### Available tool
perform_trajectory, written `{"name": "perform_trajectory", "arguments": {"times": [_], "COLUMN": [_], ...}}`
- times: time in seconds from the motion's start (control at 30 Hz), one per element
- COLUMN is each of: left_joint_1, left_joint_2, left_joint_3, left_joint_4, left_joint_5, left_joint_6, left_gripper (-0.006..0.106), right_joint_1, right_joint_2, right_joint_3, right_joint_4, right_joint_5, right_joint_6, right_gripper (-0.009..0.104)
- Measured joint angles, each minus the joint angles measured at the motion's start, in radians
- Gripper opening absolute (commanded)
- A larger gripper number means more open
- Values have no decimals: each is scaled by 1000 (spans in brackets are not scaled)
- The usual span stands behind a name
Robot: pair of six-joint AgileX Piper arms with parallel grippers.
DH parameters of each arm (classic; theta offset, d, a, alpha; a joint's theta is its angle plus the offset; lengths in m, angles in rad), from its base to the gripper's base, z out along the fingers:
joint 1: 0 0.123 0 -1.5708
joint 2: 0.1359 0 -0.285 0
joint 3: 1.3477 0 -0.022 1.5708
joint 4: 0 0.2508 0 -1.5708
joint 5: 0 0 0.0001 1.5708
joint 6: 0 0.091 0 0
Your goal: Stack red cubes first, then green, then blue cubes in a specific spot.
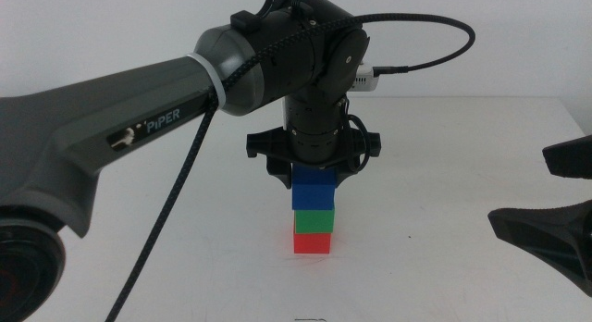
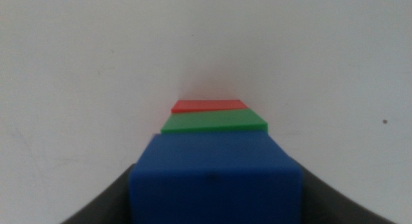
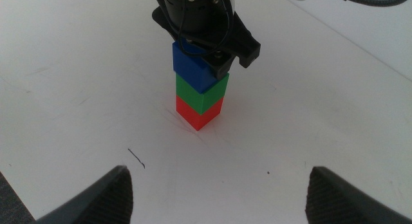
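Observation:
A stack stands on the white table [image 1: 444,155]: the red cube [image 1: 313,242] at the bottom, the green cube [image 1: 314,219] on it, the blue cube [image 1: 314,191] on top. My left gripper [image 1: 314,179] comes straight down from above and is shut on the blue cube, which rests on the green one. The left wrist view shows the blue cube [image 2: 215,179] between the jaws, with the green [image 2: 214,122] and red [image 2: 209,105] cubes below. The right wrist view shows the stack [image 3: 200,92] too. My right gripper [image 1: 548,194] waits open and empty at the right edge.
The left arm's cable [image 1: 176,202] hangs down left of the stack. A small dark mark [image 3: 136,158] lies on the table between the stack and the right gripper.

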Motion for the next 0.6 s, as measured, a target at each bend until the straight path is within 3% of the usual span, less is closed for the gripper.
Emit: {"name": "perform_trajectory", "arguments": {"times": [0.17, 0.47, 0.6], "left_joint_1": [0, 0, 0], "left_joint_2": [6, -61, -144], "left_joint_3": [-25, -31, -31], "left_joint_4": [18, 72, 110], "left_joint_5": [4, 5, 10], "left_joint_6": [34, 76, 202], "left_gripper": [94, 94, 94], "right_joint_1": [0, 0, 0], "right_joint_2": [0, 0, 0], "right_joint_3": [0, 0, 0], "right_joint_4": [0, 0, 0], "right_joint_5": [0, 0, 0], "right_joint_6": [0, 0, 0], "right_gripper": [92, 92, 92]}}
